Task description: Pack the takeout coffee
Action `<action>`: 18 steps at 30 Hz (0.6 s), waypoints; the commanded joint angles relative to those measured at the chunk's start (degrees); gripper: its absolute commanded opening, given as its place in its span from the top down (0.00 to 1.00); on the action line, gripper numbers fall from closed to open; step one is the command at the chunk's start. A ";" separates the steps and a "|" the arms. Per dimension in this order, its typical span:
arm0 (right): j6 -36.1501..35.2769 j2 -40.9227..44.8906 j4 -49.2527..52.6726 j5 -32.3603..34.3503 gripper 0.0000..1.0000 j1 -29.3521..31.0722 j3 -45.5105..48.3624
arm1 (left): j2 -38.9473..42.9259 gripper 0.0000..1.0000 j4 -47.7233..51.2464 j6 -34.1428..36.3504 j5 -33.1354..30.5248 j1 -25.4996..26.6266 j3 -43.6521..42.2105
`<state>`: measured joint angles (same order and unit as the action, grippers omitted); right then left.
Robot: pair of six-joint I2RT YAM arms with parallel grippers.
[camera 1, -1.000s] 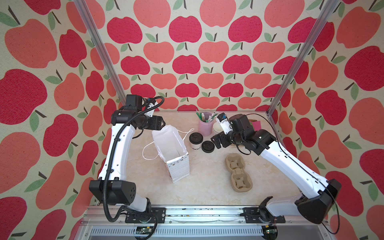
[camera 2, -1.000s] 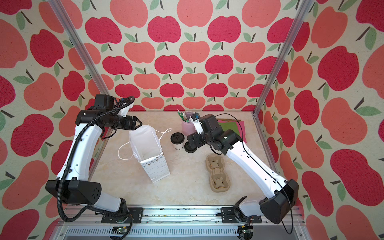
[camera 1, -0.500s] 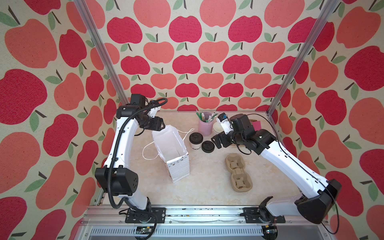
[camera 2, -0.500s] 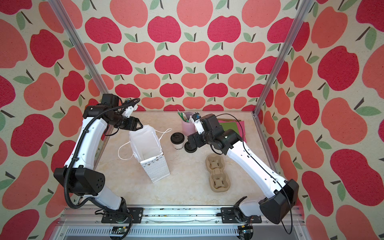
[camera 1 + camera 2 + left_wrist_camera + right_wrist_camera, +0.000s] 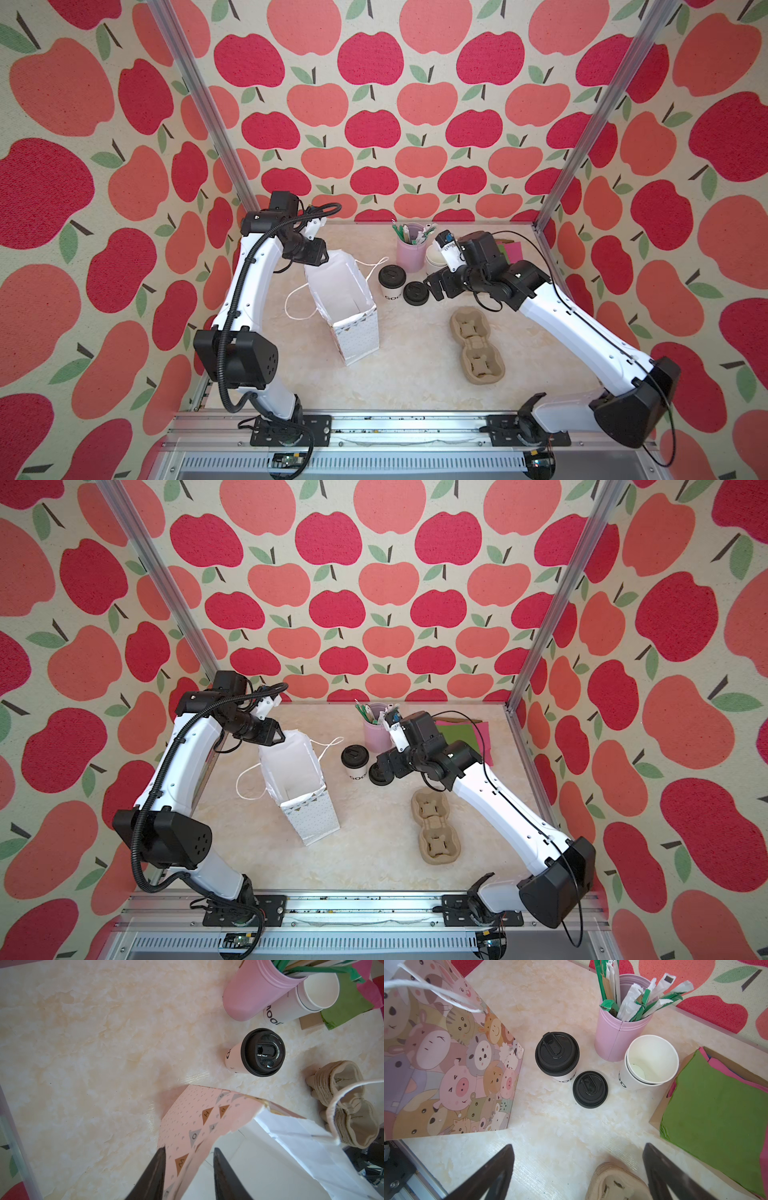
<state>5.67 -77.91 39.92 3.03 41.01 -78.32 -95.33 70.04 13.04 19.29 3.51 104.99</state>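
Observation:
The takeout coffee (image 5: 391,279) (image 5: 354,759) stands upright at the back middle of the table, a white cup with a black lid (image 5: 262,1052) (image 5: 557,1053). Just left of it an open paper bag (image 5: 340,303) (image 5: 297,779) stands upright. My left gripper (image 5: 321,260) (image 5: 189,1151) is at the bag's far rim, jaws narrowly apart and straddling the pink patterned wall (image 5: 197,1118). One finger lies against the outside; the inner one stands clear of the paper. My right gripper (image 5: 436,286) (image 5: 577,1155) hovers wide open and empty, right of the cup.
A loose black lid (image 5: 416,293) (image 5: 590,1089) lies beside the coffee. A pink stirrer holder (image 5: 409,251), stacked empty cups (image 5: 650,1061) and green and pink napkins (image 5: 716,1105) sit at the back right. A tan pulp carrier (image 5: 476,345) (image 5: 616,1182) lies nearer the front.
My left gripper has come onto the bag's far rim and its jaws have narrowed around the wall. The right arm has stayed where it was.

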 commanded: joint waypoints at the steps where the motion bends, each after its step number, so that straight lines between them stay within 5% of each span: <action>1: -0.09 1.75 -0.50 -0.65 0.02 -0.41 1.30 | -1.27 0.69 0.54 0.06 -1.73 0.40 -0.91; 18: 0.38 3.65 -1.41 -0.71 0.02 -0.87 4.10 | 0.44 0.94 4.02 -3.54 -0.29 2.64 -1.45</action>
<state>5.67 -75.77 39.00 2.90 40.66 -75.09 -96.01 70.91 11.73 17.47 6.00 104.18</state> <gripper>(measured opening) 0.984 0.069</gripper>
